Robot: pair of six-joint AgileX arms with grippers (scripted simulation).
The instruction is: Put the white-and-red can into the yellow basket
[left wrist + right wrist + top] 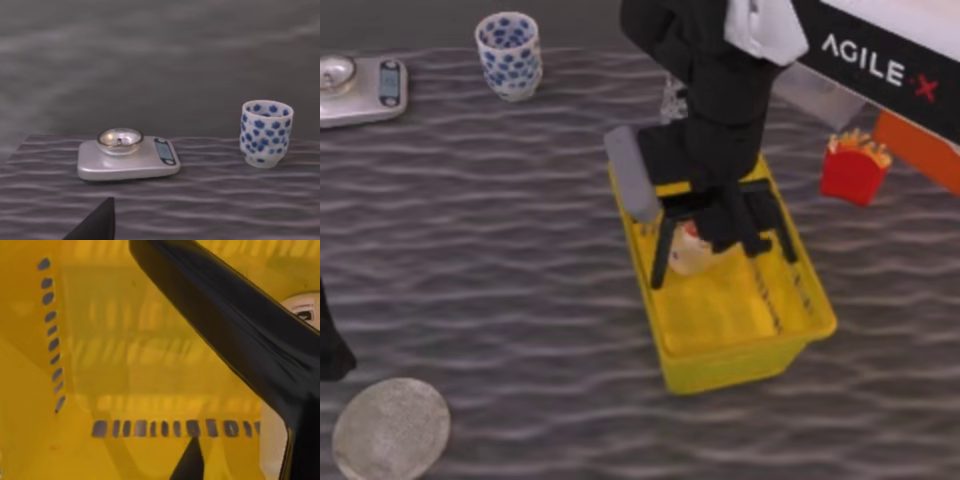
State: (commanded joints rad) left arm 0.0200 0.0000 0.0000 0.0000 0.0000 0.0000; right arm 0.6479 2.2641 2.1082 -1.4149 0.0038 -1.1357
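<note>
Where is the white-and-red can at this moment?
In the top view, the white-and-red can is inside the yellow basket, right of the table's centre, between the right gripper's fingers.

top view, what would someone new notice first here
The bright yellow basket right of the table's middle, with the right gripper reaching down into it around the white-and-red can. Next, the red fries box to its right and the blue-dotted cup at far left.

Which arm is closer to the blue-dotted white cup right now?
Right, judging by the top view. The right gripper is down in the yellow basket, nearer the blue-dotted white cup; the left arm sits parked at the table's left edge.
</note>
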